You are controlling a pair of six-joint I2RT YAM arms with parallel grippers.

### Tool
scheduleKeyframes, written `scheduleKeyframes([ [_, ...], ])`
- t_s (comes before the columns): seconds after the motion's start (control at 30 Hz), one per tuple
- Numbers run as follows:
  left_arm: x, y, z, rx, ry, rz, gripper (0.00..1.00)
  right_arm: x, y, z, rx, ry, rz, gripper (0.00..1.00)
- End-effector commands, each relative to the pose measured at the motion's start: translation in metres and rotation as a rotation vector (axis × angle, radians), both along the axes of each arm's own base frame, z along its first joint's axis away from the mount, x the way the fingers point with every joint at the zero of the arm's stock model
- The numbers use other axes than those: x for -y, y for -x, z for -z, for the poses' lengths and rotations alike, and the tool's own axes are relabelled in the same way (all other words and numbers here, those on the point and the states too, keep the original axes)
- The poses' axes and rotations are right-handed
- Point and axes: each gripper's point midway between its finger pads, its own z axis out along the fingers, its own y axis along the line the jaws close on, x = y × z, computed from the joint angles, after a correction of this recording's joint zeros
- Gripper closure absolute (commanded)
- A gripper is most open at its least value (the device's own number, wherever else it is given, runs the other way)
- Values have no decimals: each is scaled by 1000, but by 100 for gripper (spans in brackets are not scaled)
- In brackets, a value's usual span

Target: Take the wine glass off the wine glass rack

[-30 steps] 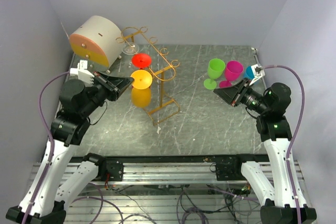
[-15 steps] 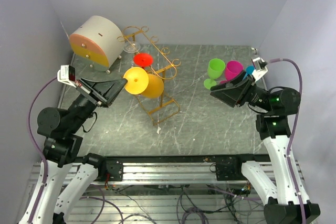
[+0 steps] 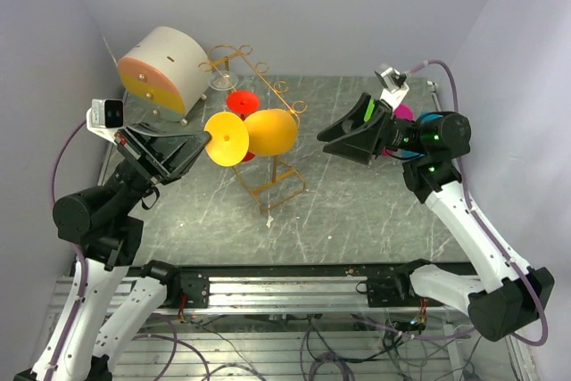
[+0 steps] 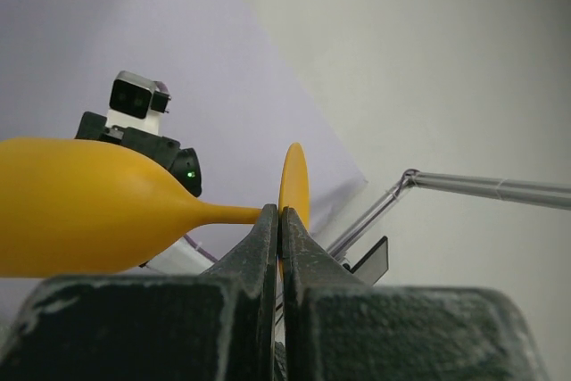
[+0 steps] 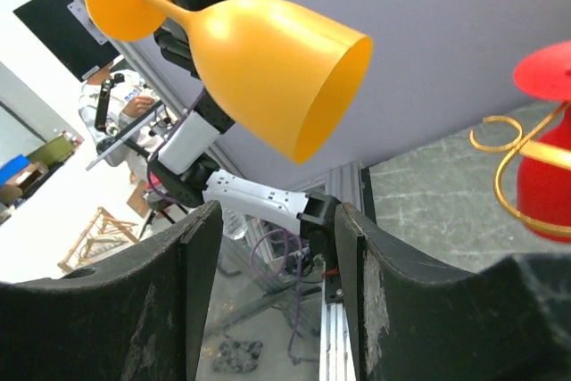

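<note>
- The grey stone surface (image 3: 375, 211) carries everything; the round white-and-orange drawer box (image 3: 165, 67) sits at its far-left corner.
- The gold wine glass rack (image 3: 278, 192) stands left of centre, its rails running from the box toward me.
- The yellow wine glass (image 3: 268, 131) is held up above the rack. From overhead its long axis lies nearly level and crosswise – foot toward the left arm, open mouth toward the right arm.
- My left fingers (image 3: 201, 142) reach in from the left. Only the left wrist view shows the grip: the fingers (image 4: 268, 243) are pressed together on the rim of the edge-on foot, with the bowl (image 4: 89, 216) out to the left.
- My right fingers (image 3: 343, 136) are half open with nothing between them, aimed at the glass. Their own camera looks past both fingers (image 5: 192, 292) into the bowl's mouth (image 5: 268, 69), and shows the glass hanging apart from the rack's curled loop (image 5: 500, 144) – overhead the two overlap.
- A red glass (image 3: 241, 100) hangs in the rack behind the yellow one.
</note>
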Motion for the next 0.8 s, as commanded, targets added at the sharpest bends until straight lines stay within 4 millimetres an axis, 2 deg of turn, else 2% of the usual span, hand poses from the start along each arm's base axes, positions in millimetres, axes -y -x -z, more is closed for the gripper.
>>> scheduleKeyframes([
  [0.0, -6, 35, -27, 137, 37, 48, 93, -6, 12, -35, 151, -86, -35, 46],
  [0.4, -9, 40, -32, 144, 42, 38, 93, -38, 30, -42, 175, -177, -207, 46],
  [0.77, -10, 36, -22, 113, 56, 35, 93, -53, 45, -51, 194, -256, -288, 50],
])
